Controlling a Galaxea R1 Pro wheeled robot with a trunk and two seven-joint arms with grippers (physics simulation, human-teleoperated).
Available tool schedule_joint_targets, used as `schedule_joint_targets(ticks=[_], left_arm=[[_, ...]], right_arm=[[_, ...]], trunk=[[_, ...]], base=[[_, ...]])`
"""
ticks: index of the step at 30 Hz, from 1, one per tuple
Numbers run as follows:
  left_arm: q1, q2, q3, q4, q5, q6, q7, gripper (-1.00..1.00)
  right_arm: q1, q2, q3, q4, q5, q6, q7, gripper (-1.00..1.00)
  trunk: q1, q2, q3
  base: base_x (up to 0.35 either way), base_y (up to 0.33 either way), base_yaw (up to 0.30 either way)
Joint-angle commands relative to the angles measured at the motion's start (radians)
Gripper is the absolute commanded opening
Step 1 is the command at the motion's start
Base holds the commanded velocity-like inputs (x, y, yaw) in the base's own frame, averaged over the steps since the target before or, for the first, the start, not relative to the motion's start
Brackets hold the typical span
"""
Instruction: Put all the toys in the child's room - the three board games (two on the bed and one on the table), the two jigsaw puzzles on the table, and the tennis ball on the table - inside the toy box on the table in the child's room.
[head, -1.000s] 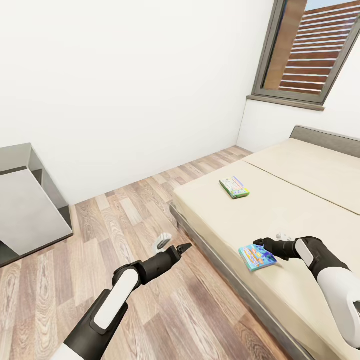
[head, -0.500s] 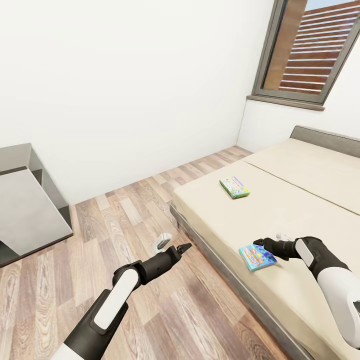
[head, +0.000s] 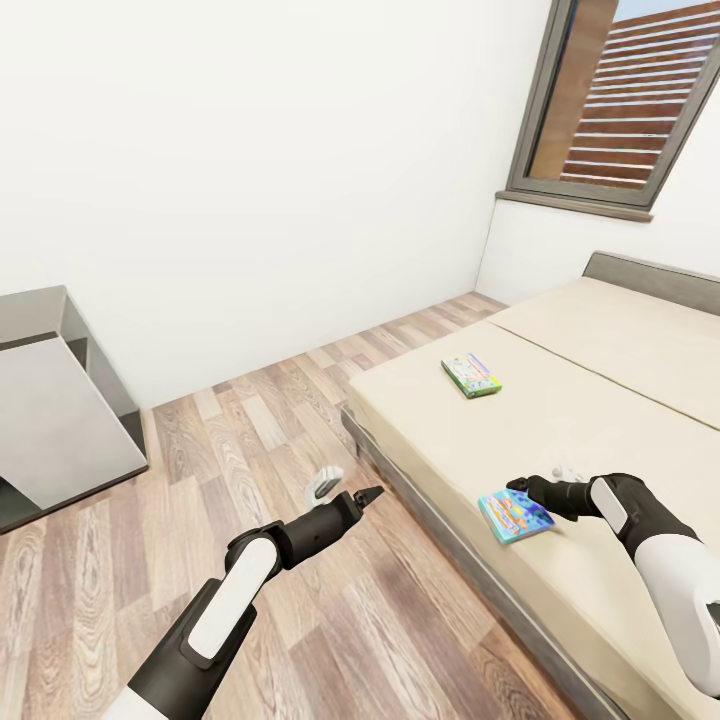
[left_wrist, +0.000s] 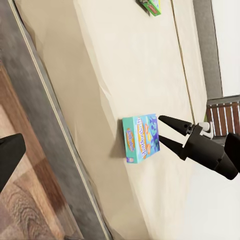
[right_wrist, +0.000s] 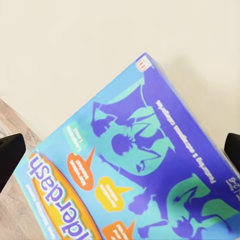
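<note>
Hanging over the wood-plank floor (head: 300, 420), the left gripper (head: 345, 487) has its fingers spread apart, holding nothing. Near the beige bed (head: 600, 400) edge lies a flat blue-and-teal board game box (head: 515, 515); the right gripper (head: 520, 490) hovers wide open at its far edge. A green-edged game box (head: 471, 375) lies farther up the mattress.

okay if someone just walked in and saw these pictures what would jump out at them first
The bright blue and turquoise board game box near the edge of the beige bed, with the right gripper open right at it. Farther up the mattress lies a second, green-edged game box, and the left gripper hangs open over the wood-plank floor.
</note>
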Motion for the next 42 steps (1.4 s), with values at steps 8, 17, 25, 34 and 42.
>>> schedule_joint_targets(ticks=[8,17,25,34,42], left_arm=[[0.0,0.0,0.0,-0.001,0.011,0.002,0.009,1.0],[0.0,0.0,0.0,-0.001,0.01,0.002,0.009,1.0],[-0.001,0.0,0.0,-0.001,0.01,0.002,0.009,1.0],[0.0,0.0,0.0,-0.001,0.009,0.002,0.009,1.0],[0.0,0.0,0.0,-0.001,0.01,0.002,0.009,1.0]], right_arm=[[-0.001,0.0,-0.006,-0.001,0.003,0.006,0.004,1.0],[-0.001,0.0,-0.006,-0.001,0.003,0.006,0.004,1.0],[-0.001,0.0,-0.006,-0.001,0.003,0.006,0.004,1.0],[-0.001,0.0,-0.007,-0.001,0.003,0.006,0.004,1.0],[-0.001,0.0,-0.007,-0.001,0.003,0.006,0.004,1.0]], trunk=[[0.0,0.0,-0.001],[0.0,0.0,-0.001],[0.0,0.0,-0.001],[0.0,0.0,-0.001],[0.0,0.0,-0.001]], base=[[0.0,0.0,0.015],[0.0,0.0,0.004],[0.0,0.0,0.001],[0.0,0.0,0.0],[0.0,0.0,0.0]])
